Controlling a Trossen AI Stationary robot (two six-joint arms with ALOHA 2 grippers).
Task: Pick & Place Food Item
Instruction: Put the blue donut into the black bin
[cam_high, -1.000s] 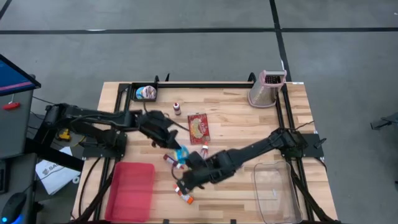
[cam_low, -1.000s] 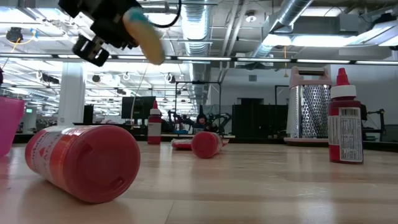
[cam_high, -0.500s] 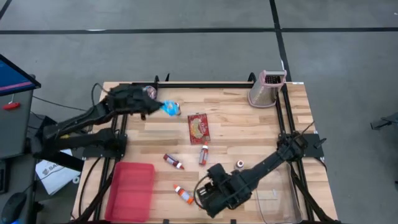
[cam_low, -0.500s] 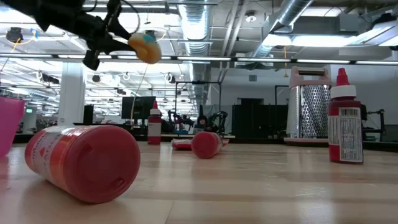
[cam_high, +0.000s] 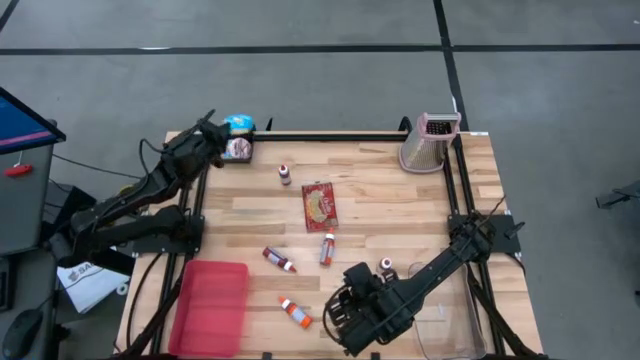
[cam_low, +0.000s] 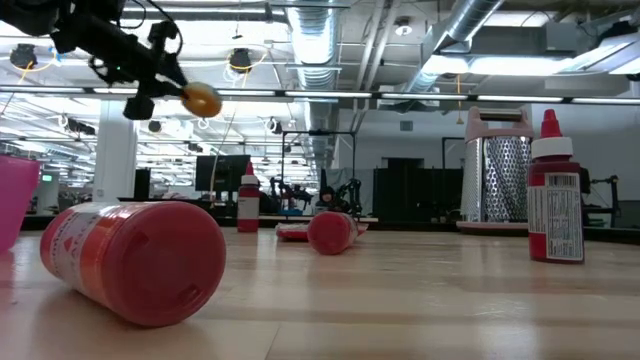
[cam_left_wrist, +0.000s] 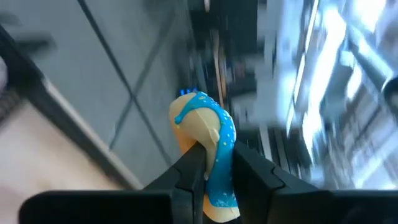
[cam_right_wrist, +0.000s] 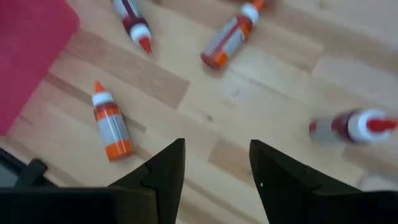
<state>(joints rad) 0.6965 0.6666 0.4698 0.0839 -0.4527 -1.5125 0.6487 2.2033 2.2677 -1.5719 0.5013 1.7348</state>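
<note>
Robotics lab / open industrial hall. Exposed ducts (cam_low: 325, 40) + pipes overhead, strip lighting, grey concrete floor (cam_high: 300, 80) w/ taped lines. Wood tabletop (cam_high: 380, 205) on black frame, more arm rigs (cam_low: 345, 190) in bkgd.

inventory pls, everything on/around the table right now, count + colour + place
toy in blue wrapper: 1, blue and tan, in the left gripper at the table's far-left corner
black bin: 1, black, far-left corner, with something pale inside
sauce bottles: 5, red and orange; one upright far left of centre, four lying or standing near the middle and front
snack packet: 1, red, table centre
box grater: 1, metal with pink top, far-right corner
pink tray: 1, near-left edge
clear container: 1, transparent, near-right edge
left gripper: shut on the toy
right gripper: open, over the front centre
</note>
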